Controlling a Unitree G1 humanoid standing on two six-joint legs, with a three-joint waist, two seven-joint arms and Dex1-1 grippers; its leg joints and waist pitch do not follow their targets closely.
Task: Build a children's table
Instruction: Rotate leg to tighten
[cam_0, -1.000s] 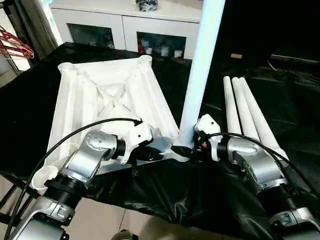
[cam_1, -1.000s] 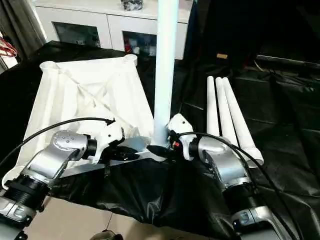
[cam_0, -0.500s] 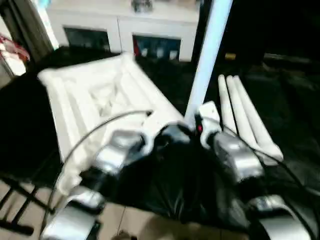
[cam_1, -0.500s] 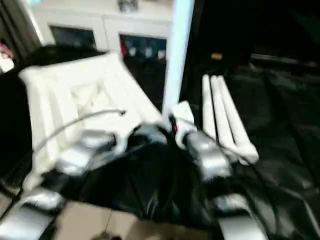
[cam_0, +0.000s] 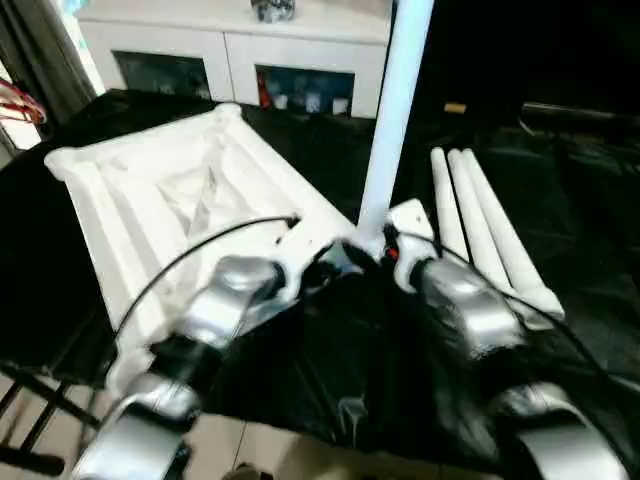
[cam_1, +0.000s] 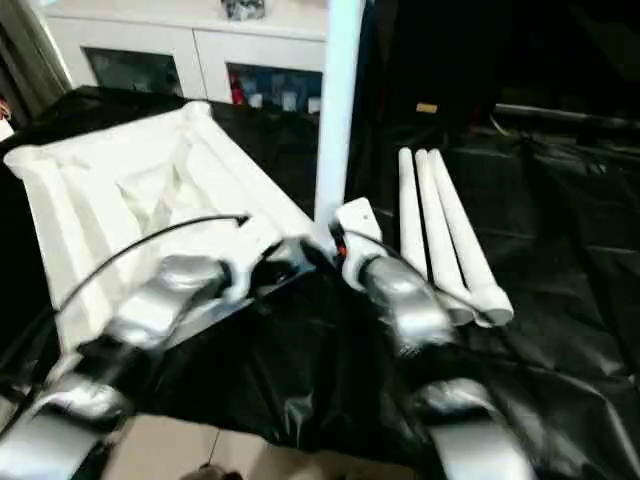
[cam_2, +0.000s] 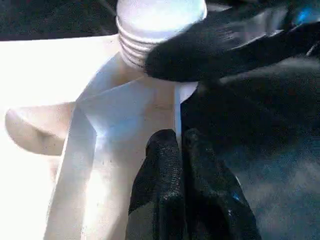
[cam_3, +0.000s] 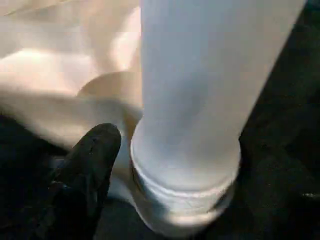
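- Covering most of the head views, my black-covered work table (cam_0: 560, 220) runs from the left edge to the right edge of the frame.
- Lying underside-up on it, the white tabletop (cam_0: 150, 200) takes the left half of the left eye view, its ribs and corner sockets facing me.
- Standing upright just right of centre, one white leg (cam_0: 395, 110) rises from the tabletop's near right corner and leaves the frame at the top edge.
- Three spare legs (cam_0: 480, 220) lie side by side on the black cover in the right half, touching one another, flared ends toward the lower right.
- My right gripper (cam_3: 165, 200) is at the foot of the upright leg; one black finger (cam_3: 87, 165) rests beside the leg's ringed collar, but I cannot tell how far its fingers are spread or whether it grips.
- My left gripper (cam_2: 179, 150) has its two fingertips pressed together on the thin edge of the tabletop beside that corner socket, with the other gripper's black finger (cam_2: 215, 47) across the threaded leg end above it.
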